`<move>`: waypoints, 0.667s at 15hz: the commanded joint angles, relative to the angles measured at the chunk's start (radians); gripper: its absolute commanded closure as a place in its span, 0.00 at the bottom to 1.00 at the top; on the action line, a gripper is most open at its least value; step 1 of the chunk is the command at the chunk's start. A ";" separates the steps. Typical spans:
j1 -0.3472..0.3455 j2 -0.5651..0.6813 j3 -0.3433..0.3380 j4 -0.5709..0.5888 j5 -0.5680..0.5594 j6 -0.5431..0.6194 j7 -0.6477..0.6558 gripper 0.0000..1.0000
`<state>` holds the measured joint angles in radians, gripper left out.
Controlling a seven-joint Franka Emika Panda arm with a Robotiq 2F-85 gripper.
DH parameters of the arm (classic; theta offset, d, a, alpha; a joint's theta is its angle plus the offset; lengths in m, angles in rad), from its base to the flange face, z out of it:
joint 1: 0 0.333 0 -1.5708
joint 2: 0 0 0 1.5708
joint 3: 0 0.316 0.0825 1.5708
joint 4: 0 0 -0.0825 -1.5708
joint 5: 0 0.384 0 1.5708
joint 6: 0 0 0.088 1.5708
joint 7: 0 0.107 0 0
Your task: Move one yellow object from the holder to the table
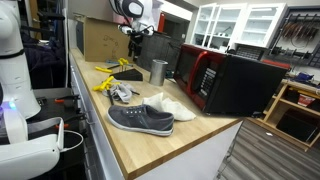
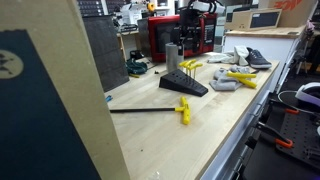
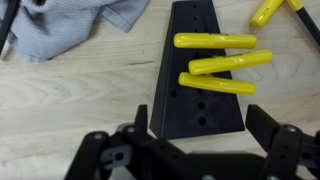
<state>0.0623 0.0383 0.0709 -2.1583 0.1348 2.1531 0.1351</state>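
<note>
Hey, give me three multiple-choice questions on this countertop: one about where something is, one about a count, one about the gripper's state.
1. In the wrist view, what lies on the table toward the picture's upper left of the black holder?
A. a plate
B. a grey cloth
C. a bottle
2. How many yellow objects rest on the holder?
A. one
B. three
C. five
3. The gripper is:
A. open and empty
B. shut on a yellow object
C. shut on the cloth

Answers: 1 B, crumpled fabric lies there. 2 B, three lie across it. 3 A, its fingers stand wide apart with nothing held.
</note>
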 commanded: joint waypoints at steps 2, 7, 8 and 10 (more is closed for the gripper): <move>0.001 0.027 0.000 0.040 0.046 -0.044 -0.053 0.00; 0.008 0.053 0.006 0.053 0.070 -0.043 -0.058 0.00; 0.011 0.059 0.007 0.055 0.071 -0.043 -0.058 0.00; 0.016 0.070 0.009 0.058 0.065 -0.043 -0.054 0.00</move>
<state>0.0763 0.0825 0.0728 -2.1365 0.1809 2.1456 0.0985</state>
